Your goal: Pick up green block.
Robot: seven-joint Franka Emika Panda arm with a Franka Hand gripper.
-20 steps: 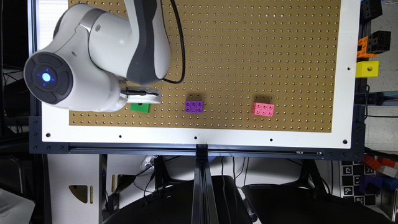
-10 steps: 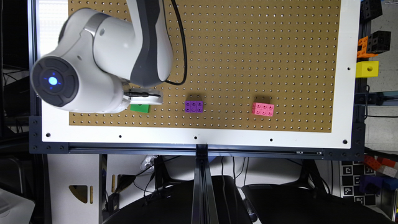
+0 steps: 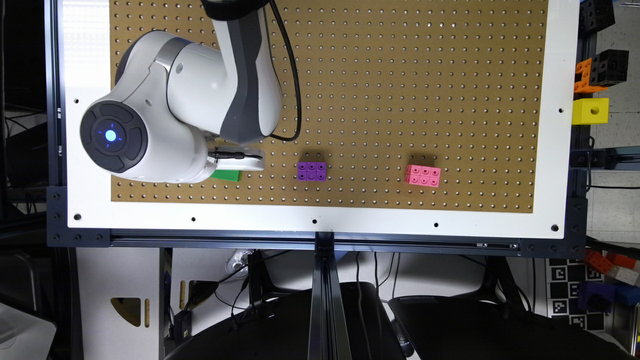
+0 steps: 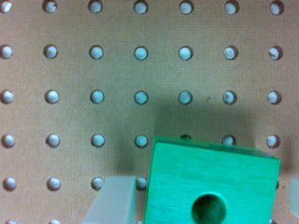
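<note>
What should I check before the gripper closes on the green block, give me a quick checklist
1. Target is the green block, the one with the round hole: ok.
2. Block sits between the gripper fingers, one finger on each side: ok.
3. Fingers apart, not yet pressing the block: ok.
4. Block flat on the pegboard: ok.
5. Purple brick and pink brick well away from the grasp: ok.
6. Fingers low enough on the block's sides: cannot tell.
</note>
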